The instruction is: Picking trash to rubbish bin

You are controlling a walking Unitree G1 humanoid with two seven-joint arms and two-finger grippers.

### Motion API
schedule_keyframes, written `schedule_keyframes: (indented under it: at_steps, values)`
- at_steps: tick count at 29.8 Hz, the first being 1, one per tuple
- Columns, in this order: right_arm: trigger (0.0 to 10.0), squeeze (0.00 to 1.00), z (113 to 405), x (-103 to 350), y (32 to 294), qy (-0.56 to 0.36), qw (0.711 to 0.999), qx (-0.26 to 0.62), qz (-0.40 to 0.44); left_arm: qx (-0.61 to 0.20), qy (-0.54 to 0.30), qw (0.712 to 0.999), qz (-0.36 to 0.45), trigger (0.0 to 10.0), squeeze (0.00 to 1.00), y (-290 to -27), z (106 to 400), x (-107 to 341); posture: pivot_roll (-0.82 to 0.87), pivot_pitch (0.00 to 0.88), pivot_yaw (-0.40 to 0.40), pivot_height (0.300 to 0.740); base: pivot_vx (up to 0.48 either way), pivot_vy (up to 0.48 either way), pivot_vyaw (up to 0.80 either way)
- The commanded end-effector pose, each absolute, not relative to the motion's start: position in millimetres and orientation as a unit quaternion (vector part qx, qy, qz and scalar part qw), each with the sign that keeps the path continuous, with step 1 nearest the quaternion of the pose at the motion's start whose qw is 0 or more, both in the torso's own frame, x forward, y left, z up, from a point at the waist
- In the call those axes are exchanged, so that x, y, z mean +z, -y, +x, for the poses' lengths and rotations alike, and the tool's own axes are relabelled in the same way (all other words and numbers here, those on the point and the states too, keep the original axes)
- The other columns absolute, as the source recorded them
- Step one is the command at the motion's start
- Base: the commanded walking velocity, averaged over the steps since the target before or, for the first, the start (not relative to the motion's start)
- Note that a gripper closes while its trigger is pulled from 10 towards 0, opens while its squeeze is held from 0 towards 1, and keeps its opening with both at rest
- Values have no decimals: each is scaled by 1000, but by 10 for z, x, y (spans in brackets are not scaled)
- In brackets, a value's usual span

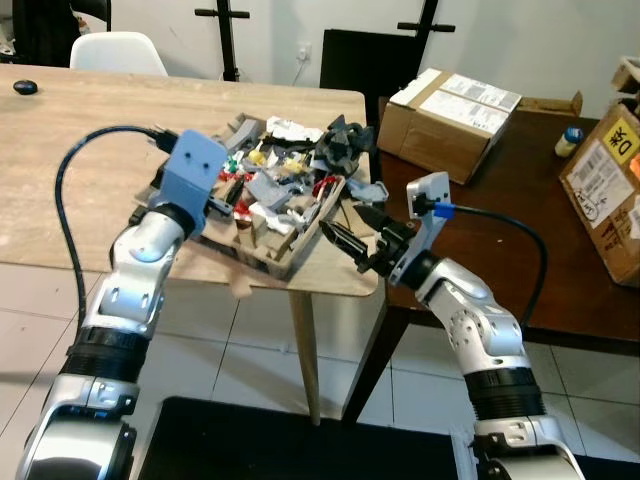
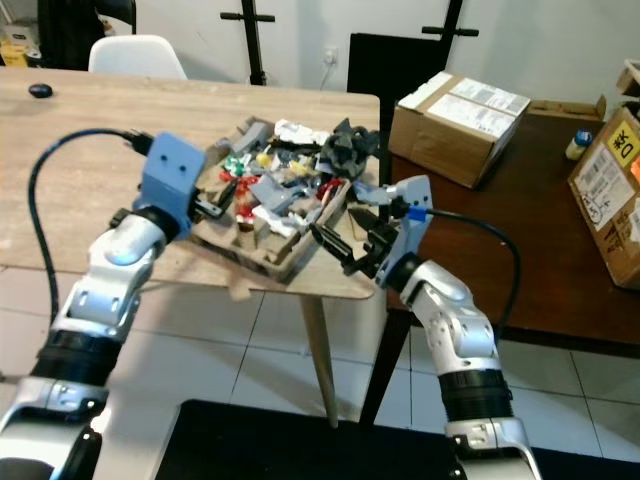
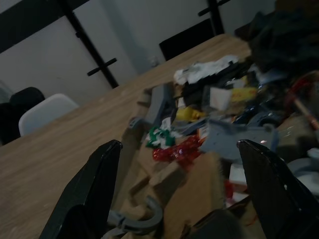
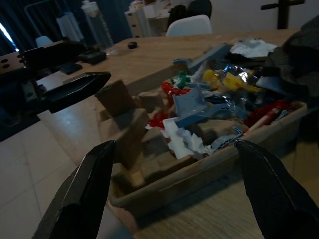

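A shallow cardboard tray [image 1: 291, 253] heaped with mixed trash [image 1: 283, 178] (grey plastic parts, red and yellow scraps, white paper, black pieces) sits at the front right corner of the light wooden table [image 1: 70, 160]. My left gripper [image 1: 226, 205] is open at the tray's left side, and the tray's contents show between its fingers [image 3: 94, 189]. My right gripper [image 1: 350, 228] is open at the tray's front right wall [image 4: 199, 172], with its fingers [image 4: 269, 189] spread wide.
A dark brown table [image 1: 520, 230] stands to the right with cardboard boxes [image 1: 450, 120] [image 1: 610, 170] and a small bottle [image 1: 568, 140] on it. A white chair [image 1: 115, 50] and a black stand [image 1: 228, 30] are behind. A black mouse-like object [image 1: 25, 87] lies at the table's far left. The floor below is tiled.
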State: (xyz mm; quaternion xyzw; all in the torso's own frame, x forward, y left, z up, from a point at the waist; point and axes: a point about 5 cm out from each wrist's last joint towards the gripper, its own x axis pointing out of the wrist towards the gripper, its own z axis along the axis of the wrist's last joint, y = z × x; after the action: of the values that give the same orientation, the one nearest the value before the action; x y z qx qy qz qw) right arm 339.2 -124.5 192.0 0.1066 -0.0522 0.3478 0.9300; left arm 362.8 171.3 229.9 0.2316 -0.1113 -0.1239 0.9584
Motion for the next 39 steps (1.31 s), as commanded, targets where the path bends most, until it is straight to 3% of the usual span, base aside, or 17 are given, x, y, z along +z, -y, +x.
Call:
schedule_keyframes:
  at_steps: [1,14,15,16,17,18,20,21,39]
  values:
    - [10000,0,3427,1935,1252,60,935,332,111,-118,110,955,248,10000,0,-1680,3669,2239,93,96,0,740,0,0,0]
    - [10000,0,3431,1903,1076,69,937,324,107,-97,54,959,260,10000,0,-1738,3757,1850,90,90,7,740,0,0,0]
    - [10000,0,3432,1903,1066,70,937,324,107,-98,54,960,256,7686,0,-1737,3758,1846,90,90,7,740,0,0,0]
    - [10000,0,3433,1905,1059,71,937,323,108,-96,59,960,256,3255,0,-1737,3763,1856,91,91,6,740,0,0,0]
    - [10000,0,3433,1905,1059,71,937,323,108,-96,59,960,256,3255,0,-1737,3763,1856,91,91,6,740,0,0,0]
    - [10000,0,3435,1910,1055,72,938,323,108,-95,66,959,257,1961,0,-1737,3766,1871,91,91,6,740,0,0,0]
    - [10000,0,3437,1916,1053,73,937,322,110,-96,73,958,259,1373,0,-1736,3767,1887,92,91,5,740,0,0,0]
    - [10000,0,3441,1920,1053,74,938,322,110,-96,78,957,262,0,0,-1734,3770,1894,92,92,5,740,0,0,0]
    - [10000,0,3447,1901,1065,74,939,317,110,-73,132,947,284,0,0,-1780,3762,2025,94,101,1,740,0,0,0]
